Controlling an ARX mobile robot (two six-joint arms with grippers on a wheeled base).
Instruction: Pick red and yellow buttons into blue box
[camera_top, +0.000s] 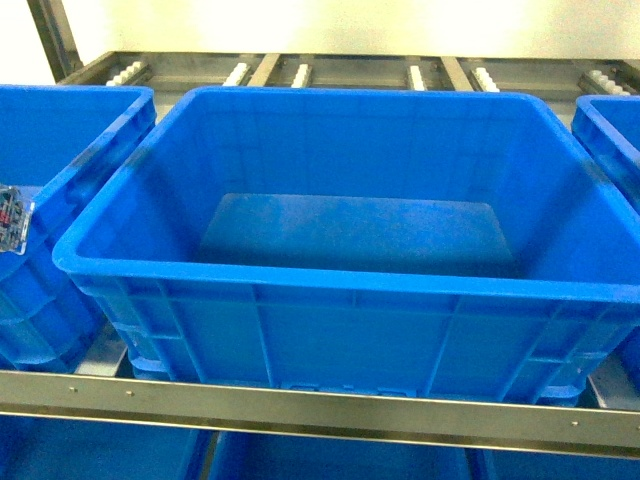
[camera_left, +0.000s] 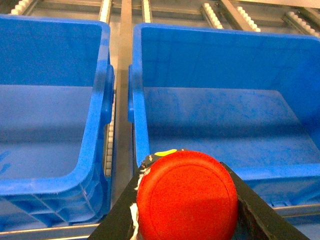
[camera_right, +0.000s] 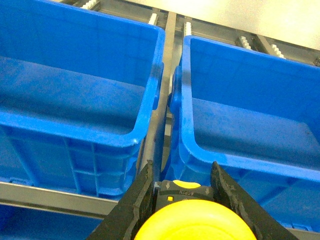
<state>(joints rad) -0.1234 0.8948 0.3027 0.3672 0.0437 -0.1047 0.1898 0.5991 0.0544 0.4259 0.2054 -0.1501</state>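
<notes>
The rack (camera_top: 330, 412) of metal rails and rollers carries a row of blue bins side by side, and the middle one, the box (camera_top: 330, 275), fills most of the head view with its floor bare, so neither button has gone in yet. A left bin (camera_top: 60, 150) and a right bin (camera_top: 610, 125) flank it, close enough that only a narrow strip of rail shows between their walls. Both arms sit short of the rack's front edge, each carrying its load toward the row. The left gripper (camera_left: 187, 200) is clamped on the red button (camera_left: 187, 197), cap facing the camera, its dark fingers pressing the sides; it looks across the box's near wall, roughly lined up for a drop inside. The right gripper (camera_right: 182, 200) is closed on the yellow button (camera_right: 192, 222), gripping the blocky base just behind the cap, and points at the gap between two bins, so I judge it needs to shift over the box before letting go. A small clear part (camera_top: 12, 218) shows at the head view's left edge; what it is I cannot tell.
</notes>
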